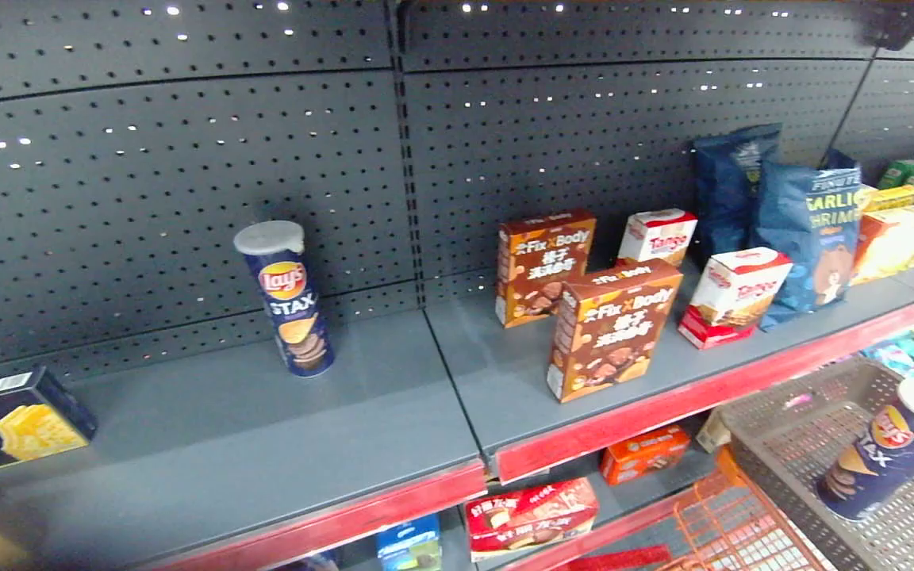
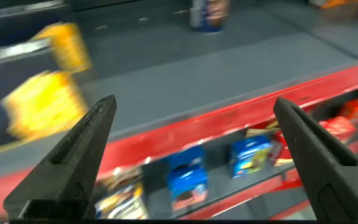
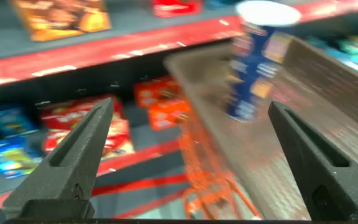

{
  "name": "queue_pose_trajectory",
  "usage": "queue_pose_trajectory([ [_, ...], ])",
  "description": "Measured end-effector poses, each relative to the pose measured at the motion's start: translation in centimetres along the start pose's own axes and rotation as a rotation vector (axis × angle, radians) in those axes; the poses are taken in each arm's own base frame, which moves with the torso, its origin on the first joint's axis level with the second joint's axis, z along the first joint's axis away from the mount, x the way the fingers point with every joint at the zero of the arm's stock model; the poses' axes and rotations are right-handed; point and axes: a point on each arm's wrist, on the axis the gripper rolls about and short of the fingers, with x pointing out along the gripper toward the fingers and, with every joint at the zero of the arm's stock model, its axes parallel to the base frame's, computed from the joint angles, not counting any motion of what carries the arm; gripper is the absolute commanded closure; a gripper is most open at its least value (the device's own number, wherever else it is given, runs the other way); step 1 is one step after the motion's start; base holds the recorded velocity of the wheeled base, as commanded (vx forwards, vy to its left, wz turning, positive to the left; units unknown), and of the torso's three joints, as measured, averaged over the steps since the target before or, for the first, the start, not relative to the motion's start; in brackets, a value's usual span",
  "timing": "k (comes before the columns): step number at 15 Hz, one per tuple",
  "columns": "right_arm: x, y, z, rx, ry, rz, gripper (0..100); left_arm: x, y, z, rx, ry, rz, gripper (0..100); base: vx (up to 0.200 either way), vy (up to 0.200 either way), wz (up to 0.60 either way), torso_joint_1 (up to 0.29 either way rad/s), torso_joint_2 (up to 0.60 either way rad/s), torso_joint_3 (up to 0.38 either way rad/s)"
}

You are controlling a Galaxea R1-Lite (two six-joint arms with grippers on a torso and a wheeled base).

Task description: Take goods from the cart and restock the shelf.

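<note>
Blue cylindrical chip can with a white lid (image 1: pixel 889 448) stands in the grey perforated plastic basket (image 1: pixel 790 444), untouched. Right gripper (image 3: pixel 191 106) points toward it from well apart, spread wide, empty. Left gripper (image 2: pixel 194 102) gapes empty before the red-edged grey shelf (image 2: pixel 229 68).

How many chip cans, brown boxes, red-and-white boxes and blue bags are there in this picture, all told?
Chip cans: 2
Brown boxes: 2
Red-and-white boxes: 2
Blue bags: 2
Total: 8
</note>
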Motion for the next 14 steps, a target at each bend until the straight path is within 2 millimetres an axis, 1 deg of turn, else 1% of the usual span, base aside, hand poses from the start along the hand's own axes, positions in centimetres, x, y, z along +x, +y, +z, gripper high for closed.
queue_pose_trajectory([
  [9, 0.0, 0.0, 0.0, 0.0, 0.0, -0.001, 0, 0.0, 0.0, -0.01, 0.0, 0.001, -0.001, 0, 0.0, 0.0, -0.6, 0.003, 0.0, 0.003],
  [14, 0.0, 0.0, 0.0, 0.001, 0.0, 0.0, 0, 0.0, 0.0, -0.02, 0.0, 0.002, 0.0, 0, 0.0, 0.0, 0.0, 0.0, 0.0, 0.0],
])
